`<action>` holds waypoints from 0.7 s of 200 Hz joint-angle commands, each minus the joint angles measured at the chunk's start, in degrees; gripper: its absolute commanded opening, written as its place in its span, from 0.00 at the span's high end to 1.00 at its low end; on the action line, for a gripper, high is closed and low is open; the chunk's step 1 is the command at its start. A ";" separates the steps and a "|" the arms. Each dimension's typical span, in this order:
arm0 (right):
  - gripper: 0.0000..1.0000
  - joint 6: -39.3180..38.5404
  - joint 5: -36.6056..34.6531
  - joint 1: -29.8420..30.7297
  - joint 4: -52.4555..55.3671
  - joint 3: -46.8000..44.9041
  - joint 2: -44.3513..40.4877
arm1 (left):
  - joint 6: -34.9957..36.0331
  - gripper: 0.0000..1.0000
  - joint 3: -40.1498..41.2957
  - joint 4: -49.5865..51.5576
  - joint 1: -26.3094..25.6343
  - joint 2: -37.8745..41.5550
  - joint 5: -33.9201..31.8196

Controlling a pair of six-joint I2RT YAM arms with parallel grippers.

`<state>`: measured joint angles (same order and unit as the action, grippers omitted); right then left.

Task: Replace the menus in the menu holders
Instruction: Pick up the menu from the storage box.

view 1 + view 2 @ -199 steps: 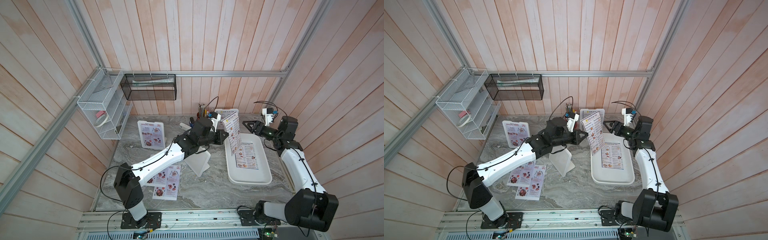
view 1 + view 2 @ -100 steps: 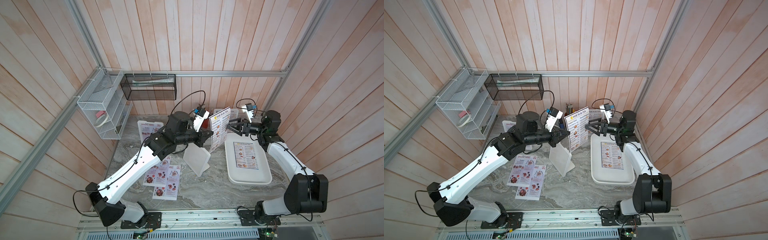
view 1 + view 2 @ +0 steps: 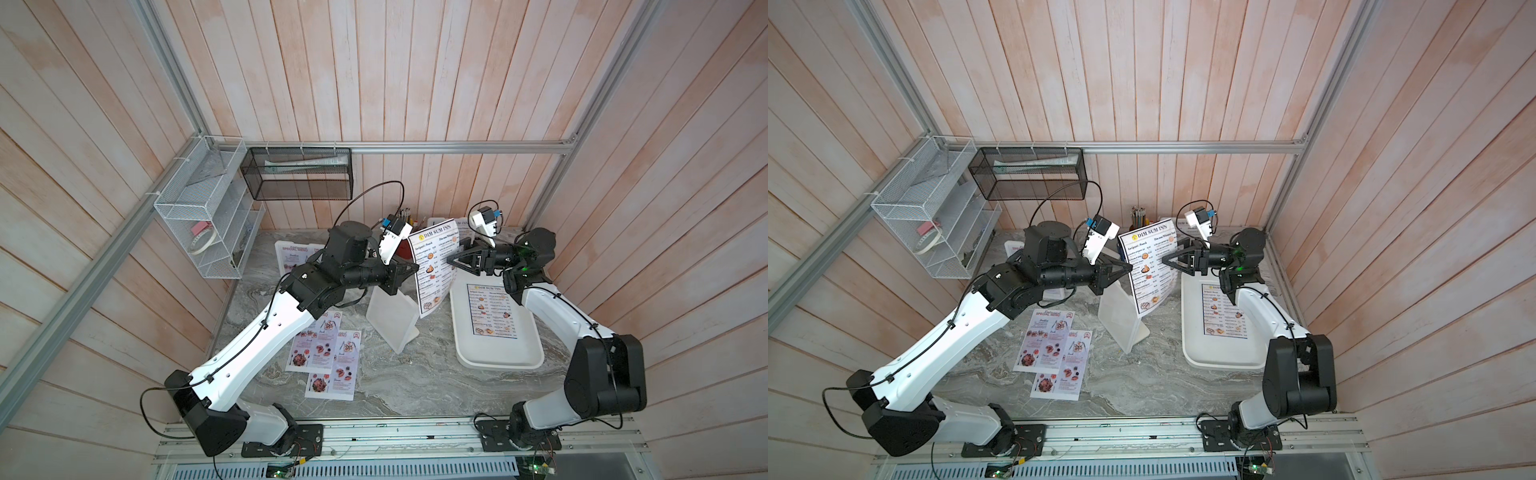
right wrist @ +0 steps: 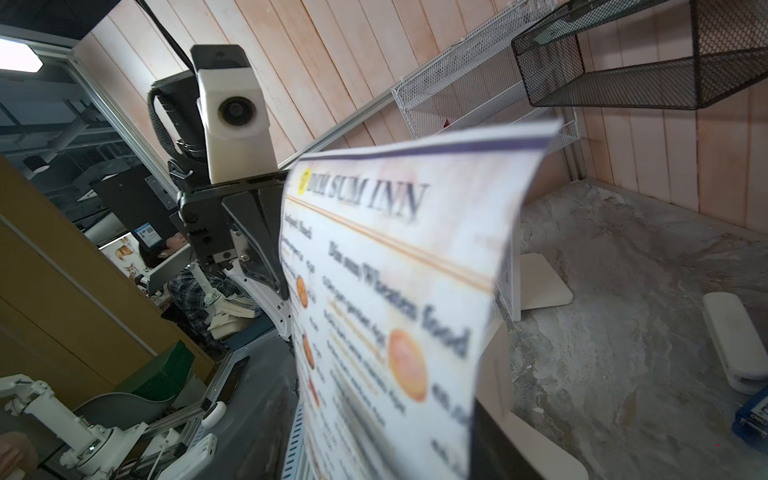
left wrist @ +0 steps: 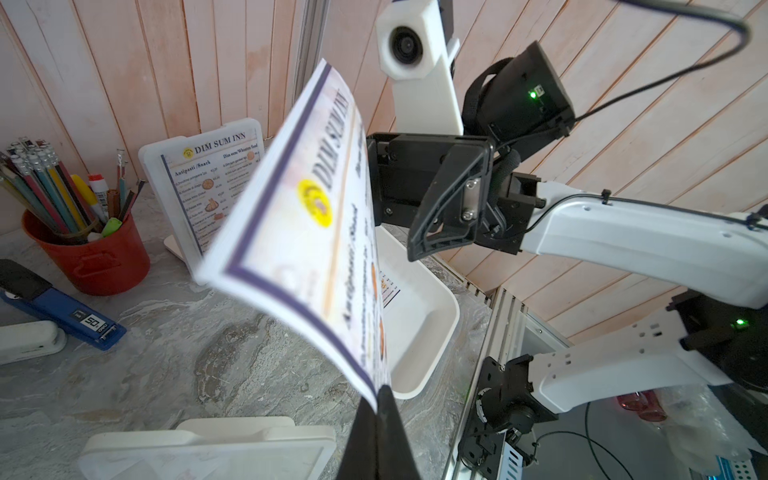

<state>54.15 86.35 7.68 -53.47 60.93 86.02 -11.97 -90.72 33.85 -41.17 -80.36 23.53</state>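
Planks of pale wood close the booth on three sides, with a white wire rack (image 3: 203, 224) and a black mesh basket (image 3: 299, 174) hung in the far left corner. Below them lies a grey marbled desk (image 3: 395, 386). On it are two Special Menu sheets (image 3: 322, 353) lying flat near the left arm and a white tray (image 3: 498, 362) on the right with a second Dim Sum Inn sheet (image 3: 492, 309) in it. A red cup of pencils (image 5: 89, 259) and a blue stapler (image 5: 62, 316) sit at the back.

Between the arms, off the desk, hangs the Dim Sum Inn menu (image 3: 434, 266). The left claw (image 3: 417, 268) is clenched on its left long edge, about halfway down. The right claw (image 3: 451, 261) meets the opposite half of the sheet, which runs between its fingers in the right wrist view. They have not clamped it yet. A white menu holder (image 3: 392, 322) stands on the desk just under the sheet's lower end.

The menu stands near upright, long axis top to bottom, title uppermost. It is slightly bowed, with its printed face turned toward the right arm.
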 commanded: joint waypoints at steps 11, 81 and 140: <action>0.50 4.90 1.81 -0.19 -4.81 -1.92 -2.26 | 0.99 1.00 -0.78 -0.29 1.62 -0.94 1.56; 0.72 -10.98 -2.87 -1.44 21.34 0.34 -5.92 | 1.86 1.00 0.02 0.27 3.62 -1.19 2.03; 0.94 -17.89 -8.12 -1.27 35.28 1.40 -8.86 | 2.16 1.00 -0.17 -1.19 5.05 -2.69 2.78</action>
<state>42.65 81.41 6.28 -28.14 60.03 80.27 -10.92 -90.72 33.76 -36.84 -82.00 25.26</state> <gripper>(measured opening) 0.089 0.045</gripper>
